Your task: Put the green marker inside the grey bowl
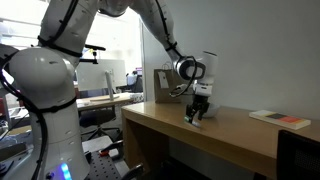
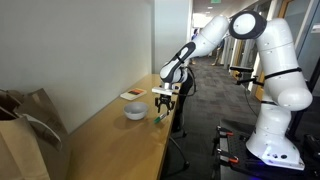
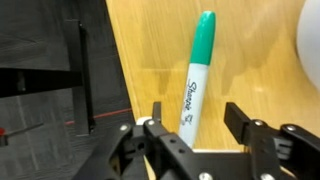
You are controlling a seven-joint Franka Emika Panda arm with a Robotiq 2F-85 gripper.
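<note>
The green marker (image 3: pixel 196 78) is a white Sharpie with a green cap, lying on the wooden table (image 3: pixel 250 60) near its edge. In the wrist view my gripper (image 3: pixel 195 122) is open with its two fingers on either side of the marker's lower end, not closed on it. In an exterior view my gripper (image 2: pixel 163 108) is low over the table edge, with a green speck of the marker (image 2: pixel 160 117) below it. The grey bowl (image 2: pixel 135 111) sits just beside the gripper, and its pale rim shows at the wrist view's right edge (image 3: pixel 310 50). In an exterior view my gripper (image 1: pixel 197 112) is just above the table.
A flat book with red on its cover lies beyond the bowl; it also shows in an exterior view (image 1: pixel 280 119). A brown paper bag (image 2: pixel 25 130) stands at the near end of the table. The table edge drops off beside the marker (image 3: pixel 115 60).
</note>
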